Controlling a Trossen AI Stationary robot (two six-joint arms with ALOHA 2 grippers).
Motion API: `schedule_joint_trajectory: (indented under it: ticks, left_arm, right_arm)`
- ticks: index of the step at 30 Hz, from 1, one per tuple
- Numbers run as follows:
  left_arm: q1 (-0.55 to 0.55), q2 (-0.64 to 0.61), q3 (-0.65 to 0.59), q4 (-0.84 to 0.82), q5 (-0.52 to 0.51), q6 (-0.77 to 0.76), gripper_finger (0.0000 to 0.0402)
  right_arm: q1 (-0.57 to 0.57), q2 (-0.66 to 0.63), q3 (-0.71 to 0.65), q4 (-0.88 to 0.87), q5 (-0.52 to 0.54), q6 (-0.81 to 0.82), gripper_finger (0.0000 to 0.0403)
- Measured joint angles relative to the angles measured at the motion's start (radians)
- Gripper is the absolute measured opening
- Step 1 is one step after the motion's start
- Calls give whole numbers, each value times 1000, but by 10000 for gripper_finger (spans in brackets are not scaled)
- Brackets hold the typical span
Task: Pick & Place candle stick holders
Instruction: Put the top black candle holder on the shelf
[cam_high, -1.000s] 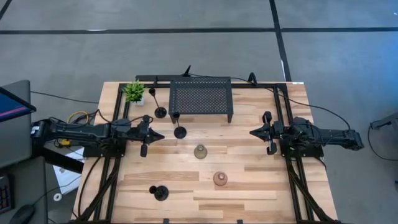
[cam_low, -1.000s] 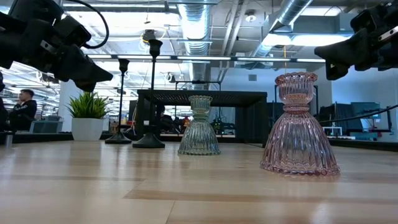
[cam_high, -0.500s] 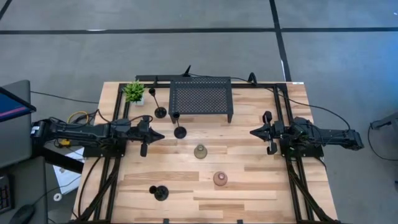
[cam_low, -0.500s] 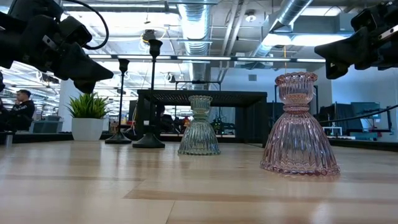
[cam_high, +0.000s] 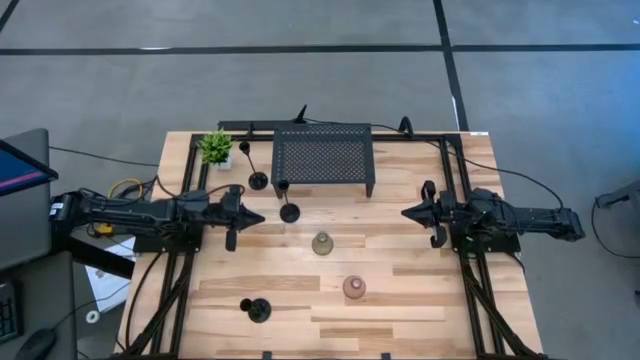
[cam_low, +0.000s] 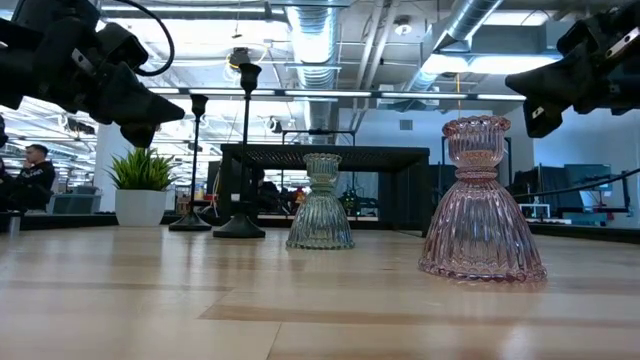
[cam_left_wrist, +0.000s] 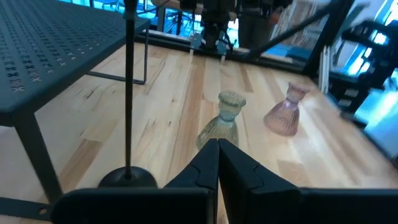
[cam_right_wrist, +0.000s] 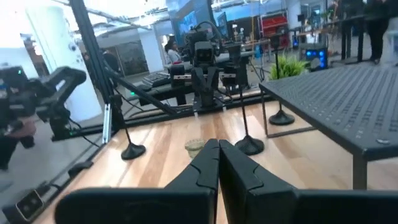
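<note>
Three slim black stemmed holders stand on their round bases: one just left of the stand, one nearer mid-table, one near the front left. The greenish-grey bell-shaped holder and the pinkish one stand upright mid-table; both also show in the low view. My left gripper is shut and empty, above the table just left of the middle black holder. My right gripper is shut and empty, above the table's right part. Both wrist views show their fingers closed.
The black perforated metal stand stands at the far middle, with a small green potted plant at the far left. Black frame rails run along the table's sides and back. The middle black holder stands between the grippers.
</note>
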Motion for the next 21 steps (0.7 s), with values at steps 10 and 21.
schedule_joint_trajectory:
  ticks: [10,21]
  left_arm:
    - [-202,0,0,39,-158,12,4]
    - [-352,0,0,32,-881,96,4]
  right_arm:
    - [135,0,0,5,192,4,0]
    - [301,36,0,36,521,0,0]
